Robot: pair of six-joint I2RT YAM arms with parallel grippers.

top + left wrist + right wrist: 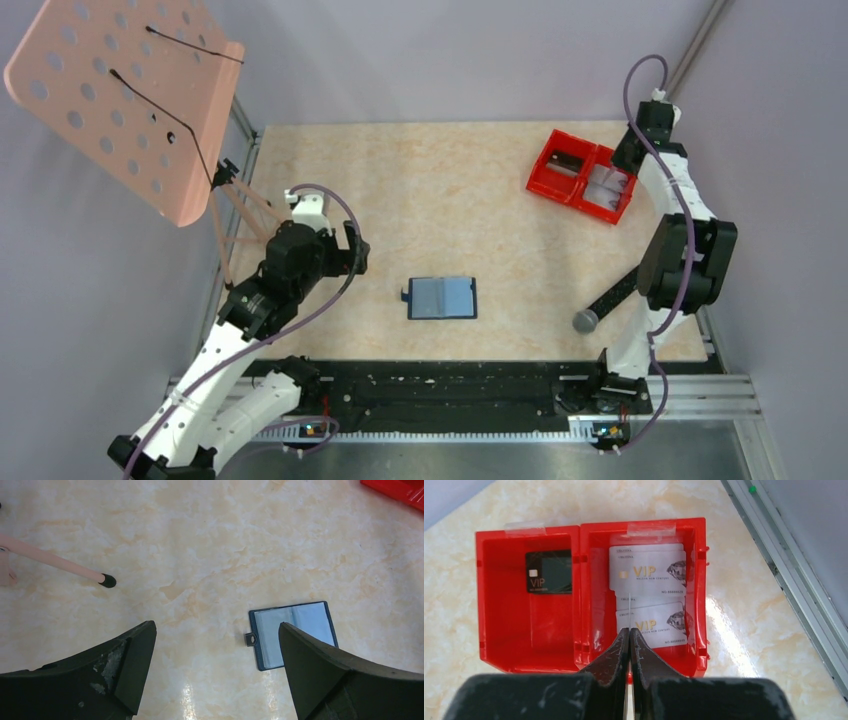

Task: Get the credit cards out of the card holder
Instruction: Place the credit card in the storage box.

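Top external view has the wallet [442, 297] lying open and flat mid-table, on its own. My left jaws hover wide apart and empty just to its left. The right jaws are pressed together over the bin [504, 625] at the far right. A black card [549, 571] lies in one compartment there and several pale cards [646, 572] in the other. A hairline runs out from the tips and I cannot tell what it is. Nor can I tell whether any card sits in the wallet's pockets.

My worry is that nothing pins the wallet, so a pinch from the left could skate it across the glossy table [400, 180] or lift it whole. A wide swing leftward could clip the stand [120, 100] leg.

The table is beige marbled laminate with glare. Pale lilac walls close round it, with a metal rail on the right.
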